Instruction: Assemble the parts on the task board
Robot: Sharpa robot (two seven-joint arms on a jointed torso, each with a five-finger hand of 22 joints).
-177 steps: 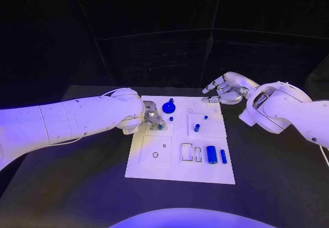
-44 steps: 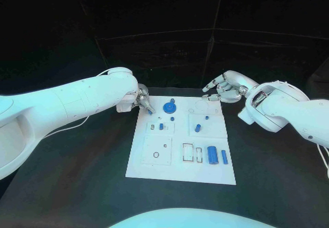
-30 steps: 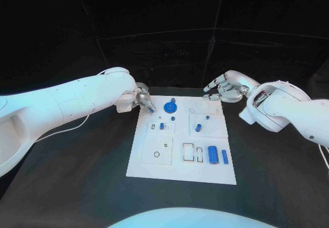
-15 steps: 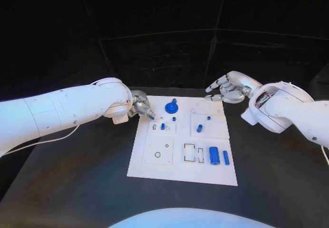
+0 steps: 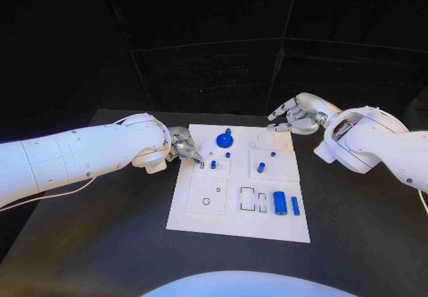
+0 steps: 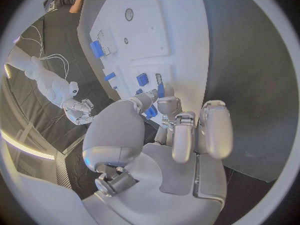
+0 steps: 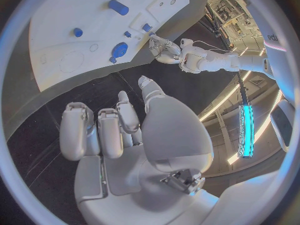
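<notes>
A black table (image 5: 98,247) filled the lower part of the head view, its far edge running straight across. Behind it stood dark wall panels (image 5: 214,74), joined by thin pale seams, and little light reached them. In the right wrist view a long glowing light strip (image 7: 245,130) hung beside a structure of pale beams (image 7: 228,5), with a second, warmer strip below it.

One task board (image 5: 239,223) is counted on one black table (image 5: 89,247). On it, one round blue disc (image 5: 224,141), one thick blue cylinder (image 5: 279,203), one slim blue bar (image 5: 294,205) and five small blue pegs (image 5: 260,167) are counted. One further blue piece (image 5: 196,160) is seen at the fingertips of the left hand (image 5: 183,147). Two hands are counted, the other being the right hand (image 5: 299,117).
</notes>
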